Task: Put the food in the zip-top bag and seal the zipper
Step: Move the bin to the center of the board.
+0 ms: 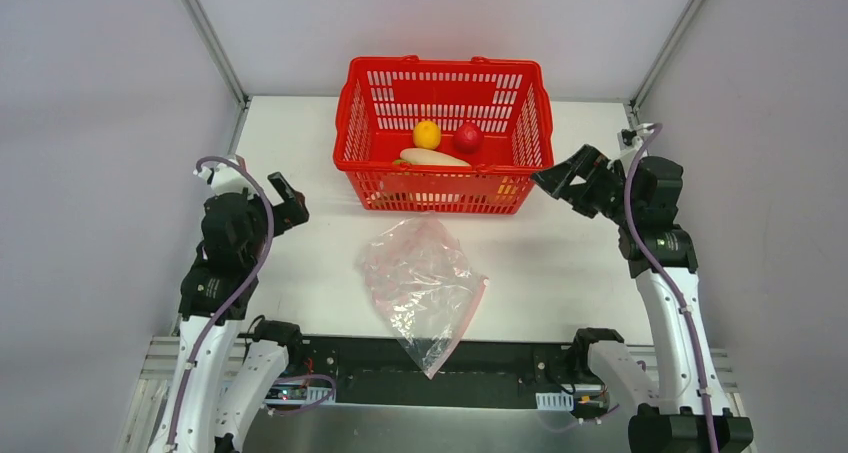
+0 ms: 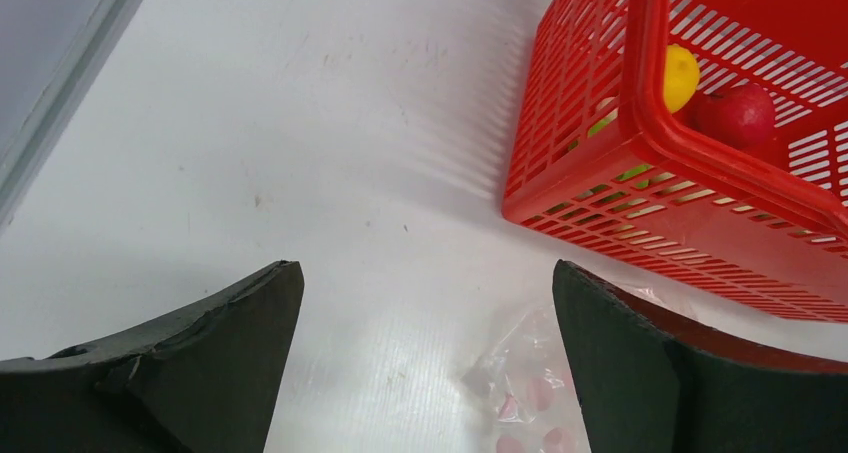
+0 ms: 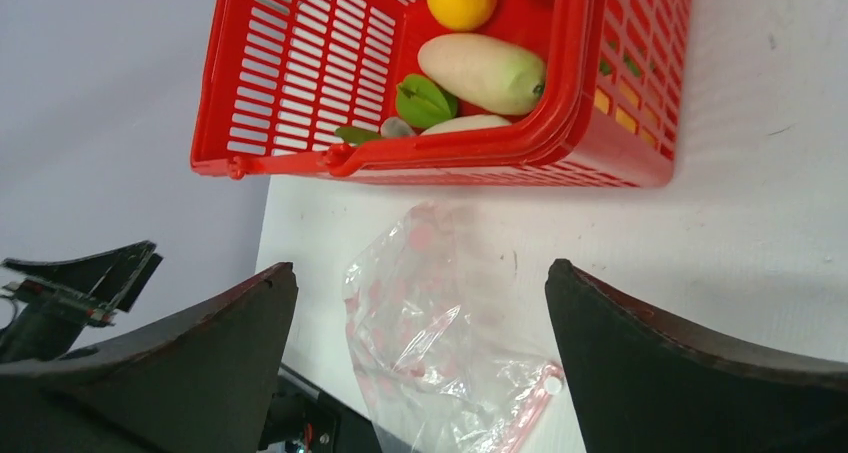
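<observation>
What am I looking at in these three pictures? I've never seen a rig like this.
Two robot arms, the left arm and right arm, are bolted at a table's near edge. One picture looks down from above. The other two come from cameras on each wrist, where the dark wedges are that arm's own fingers. Both pairs are open and hold nothing. A red basket holds toy food. A clear bag with a pink zipper lies in front of it, looking empty.

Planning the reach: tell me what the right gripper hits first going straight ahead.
The right gripper would likely meet the red basket, not the zip-top bag; depth is unclear.
</observation>
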`<move>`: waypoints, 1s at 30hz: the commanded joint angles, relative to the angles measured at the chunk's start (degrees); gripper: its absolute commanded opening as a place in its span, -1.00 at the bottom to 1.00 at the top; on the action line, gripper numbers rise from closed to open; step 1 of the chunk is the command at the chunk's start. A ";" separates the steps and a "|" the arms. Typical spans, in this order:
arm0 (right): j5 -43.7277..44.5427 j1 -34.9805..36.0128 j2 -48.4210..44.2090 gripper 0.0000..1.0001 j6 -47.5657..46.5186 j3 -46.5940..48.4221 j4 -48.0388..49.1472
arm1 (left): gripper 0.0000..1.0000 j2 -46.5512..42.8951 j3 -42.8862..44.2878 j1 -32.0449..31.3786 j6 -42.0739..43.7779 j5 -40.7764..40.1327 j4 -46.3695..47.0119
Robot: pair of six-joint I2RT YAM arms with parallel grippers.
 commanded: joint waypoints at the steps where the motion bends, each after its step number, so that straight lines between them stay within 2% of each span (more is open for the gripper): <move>1: -6.49 0.19 -0.92 0.96 2.49 -0.78 1.44 | 0.99 -2.12 -2.36 -0.12 -5.58 -2.58 3.89; 6: -17.84 2.36 1.57 0.96 8.23 -1.42 5.68 | 0.99 -5.73 -5.71 -0.12 -11.14 2.22 4.33; 8: -16.24 5.86 2.19 0.96 6.51 -0.65 4.33 | 0.99 -6.86 -8.18 -0.11 -13.52 6.47 7.90; 12: -11.47 16.29 5.75 0.96 2.83 1.60 1.35 | 0.99 -4.89 -12.79 -0.11 -13.61 22.60 20.25; 16: -1.68 26.98 12.75 0.96 1.97 2.84 1.79 | 0.99 -0.26 -12.23 -0.11 -12.29 30.84 21.06; 19: 6.92 34.22 17.21 0.96 2.70 3.14 6.69 | 0.99 0.34 -12.75 -0.11 -10.70 33.57 18.84; 25: 21.34 43.07 26.56 0.96 5.04 5.07 17.94 | 0.99 -3.81 -16.61 -0.11 -10.82 31.65 14.87; 30: 38.37 47.61 37.15 0.96 2.59 11.26 23.89 | 0.99 -6.86 -17.56 -0.12 -10.19 29.15 10.22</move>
